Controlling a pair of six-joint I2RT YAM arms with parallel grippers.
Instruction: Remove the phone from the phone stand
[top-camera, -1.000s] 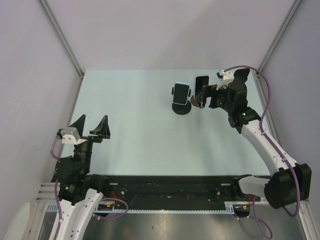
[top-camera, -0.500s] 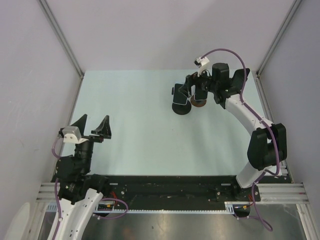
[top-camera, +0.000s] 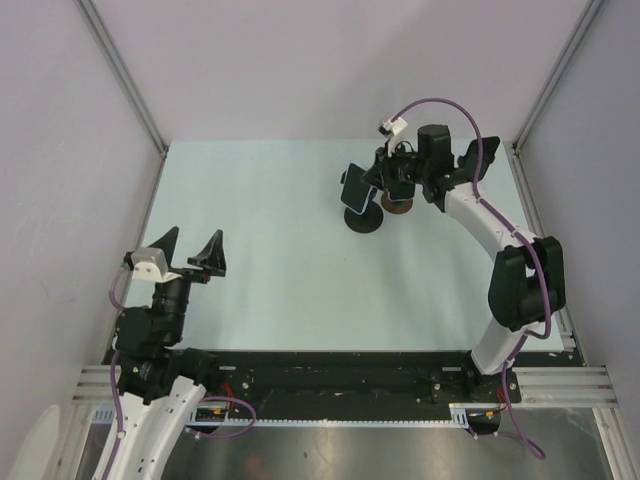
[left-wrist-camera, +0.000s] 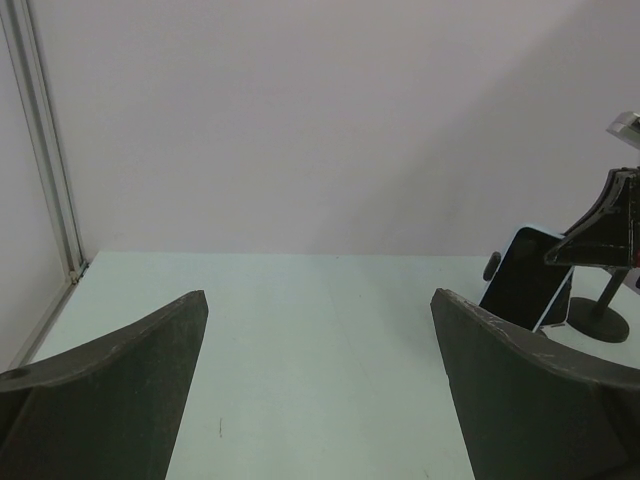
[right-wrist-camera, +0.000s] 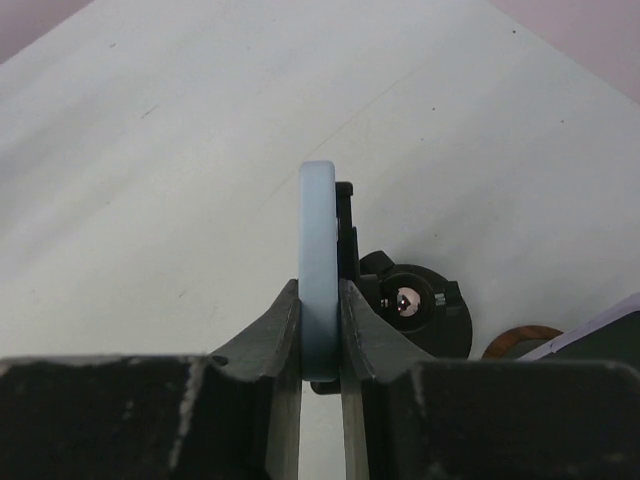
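Swung in since before, my right claw (right-wrist-camera: 318, 300) now clamps the phone (right-wrist-camera: 318, 220); pulling it off the stand (right-wrist-camera: 415, 315) remains; left claw (left-wrist-camera: 318, 295) apart.

Right gripper (right-wrist-camera: 320, 305) swung onto the phone (right-wrist-camera: 318, 230); phone now tilted.

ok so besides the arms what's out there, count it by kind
phone: 1
black phone stand: 1
brown disc: 1
dark flat thing, cut off at the right wrist view's edge, cannot tell what: 1
black thing at the table's back right, cannot tell what: 1
total: 5
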